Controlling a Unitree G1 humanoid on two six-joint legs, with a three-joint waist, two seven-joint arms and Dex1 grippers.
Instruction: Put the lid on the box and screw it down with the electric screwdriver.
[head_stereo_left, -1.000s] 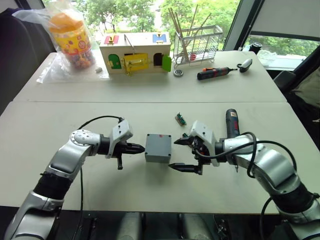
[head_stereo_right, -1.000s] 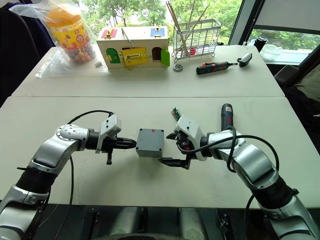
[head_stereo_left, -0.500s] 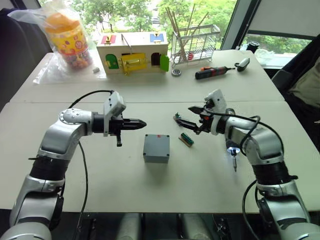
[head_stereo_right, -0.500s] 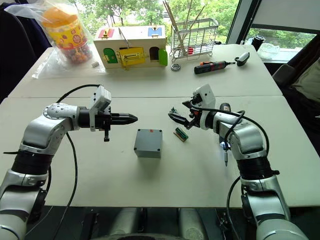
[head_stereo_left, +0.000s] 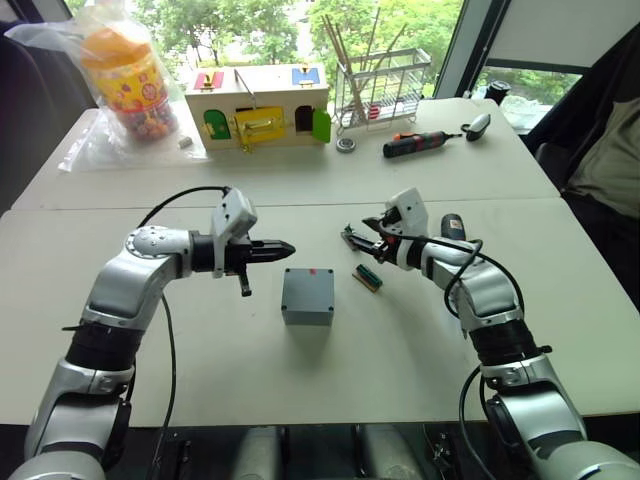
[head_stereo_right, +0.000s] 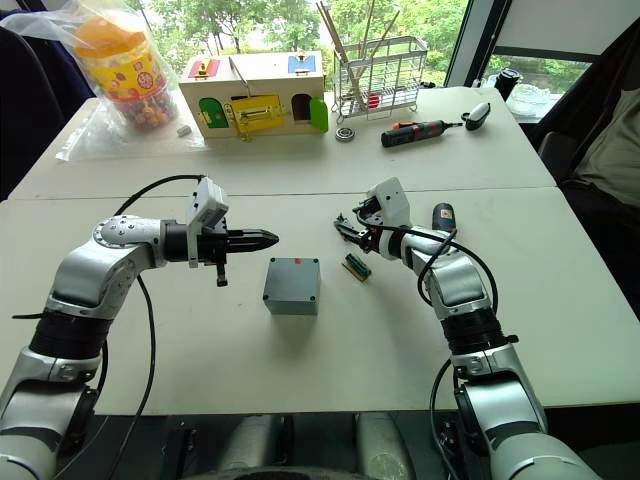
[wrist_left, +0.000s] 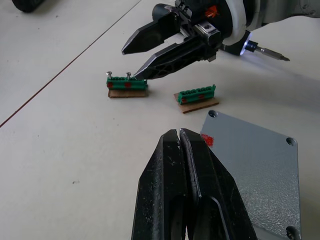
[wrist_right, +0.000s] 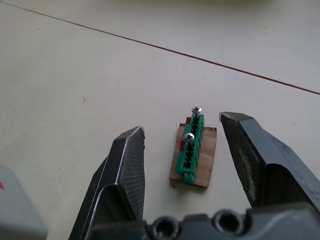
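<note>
While the box (head_stereo_left: 308, 295) sits on the white worktop (head_stereo_left: 180, 340) with its lid (wrist_left: 260, 165) already on top — a small red mark near one corner — neither claw touches it. The left claw (head_stereo_left: 284, 246) hovers just beside the box's far-left corner, its two black fingers pressed together with nothing between them. The right claw (head_stereo_left: 349, 236) hangs well apart from the box on its far right, jaws partly open, poised over a small green screw holder (wrist_right: 191, 148) that carries two upright screws; a second green holder (head_stereo_left: 367, 278) lies between that one and the box. The electric screwdriver (head_stereo_left: 452, 228) lies on the worktop behind the right forearm, its tip light glowing in the left wrist view. Along the worktop's far edge stand a wooden toy house (head_stereo_left: 256, 104), a wire rack (head_stereo_left: 383, 88), a smaller black-and-red screwdriver (head_stereo_left: 420, 146) and a bagged jar (head_stereo_left: 125, 75).
</note>
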